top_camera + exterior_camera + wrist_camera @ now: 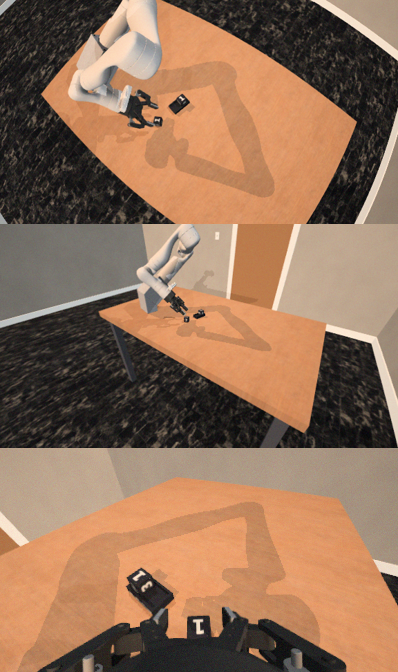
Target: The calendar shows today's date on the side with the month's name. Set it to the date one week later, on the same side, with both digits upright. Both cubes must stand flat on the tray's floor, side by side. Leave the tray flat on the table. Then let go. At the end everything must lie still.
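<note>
The black tray point(175, 108) point(199, 316) point(162, 597) lies on the table. One black cube point(182, 99) point(201, 312) point(139, 579) sits at one end of it; the wrist view shows a white 1 on its top and a 3 on the side facing the tray's other half, which is empty. The other black cube point(157, 121) point(186, 319) point(199, 627) is on the table beside the tray, a 1 on top; its side digit in the exterior view is too small to tell. My gripper point(154, 115) point(185, 311) point(195, 616) is open, fingertips close to this loose cube and not clamping it.
The wooden table point(304, 138) point(276, 372) point(200, 558) carries the arm's base at one end. The arm's shadow falls across the table top around the tray and the loose cube. The tray stands a short way beyond the fingertips, to the left in the wrist view.
</note>
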